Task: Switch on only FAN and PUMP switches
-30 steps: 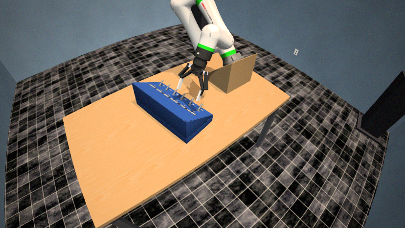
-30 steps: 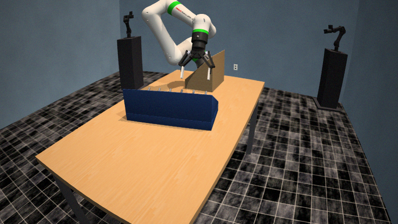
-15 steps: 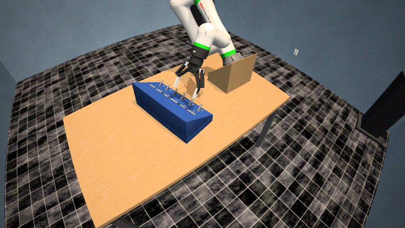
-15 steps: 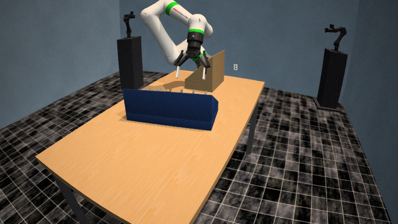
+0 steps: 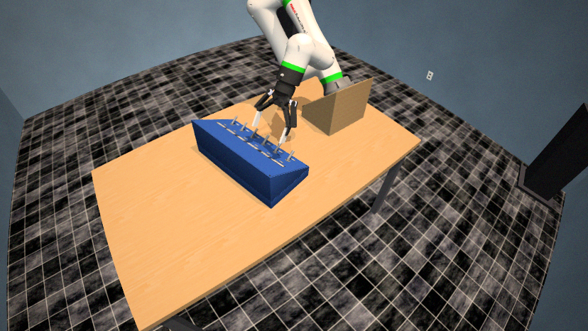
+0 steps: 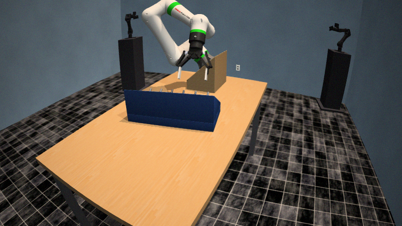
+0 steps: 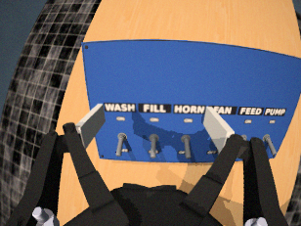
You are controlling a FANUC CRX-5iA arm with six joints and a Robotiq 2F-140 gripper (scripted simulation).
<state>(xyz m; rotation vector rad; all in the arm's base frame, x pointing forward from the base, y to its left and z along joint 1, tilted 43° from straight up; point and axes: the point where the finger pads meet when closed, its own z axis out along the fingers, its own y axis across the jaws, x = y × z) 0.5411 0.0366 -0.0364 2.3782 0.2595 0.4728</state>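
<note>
Top: the blue console [image 5: 246, 160] [image 6: 171, 106] [image 7: 186, 72] rests on the table [image 5: 184, 246] [image 6: 126, 168] [image 7: 191, 19], its row of levers facing the arm [image 5: 304, 49] [image 6: 168, 39].
Gripper [image 5: 268, 132] [image 6: 192, 78] [image 7: 153, 113]: released, fingers spread wide with nothing between them; in the exterior view it hangs above the console's lever side.
Labels: WASH, FILL, HORN, FAN, FEED, PUMP, in that order from image left in the wrist view.
FAN: its label [image 7: 223, 111] is partly covered by a pale finger pad; its lever is mostly hidden in the wrist view.
PUMP: its lever [image 7: 270, 145] is at the far image-right of the row, slanting away from its label; on or off, I cannot tell.
WASH, FILL, HORN: the WASH lever [image 7: 120, 146], FILL lever [image 7: 153, 146] and HORN lever [image 7: 186, 147] also point away from their labels.
FEED: lever mostly hidden behind the finger.
Box [image 5: 349, 106] [image 6: 220, 72]: brown, on the table near the arm's base, apart from the console.
</note>
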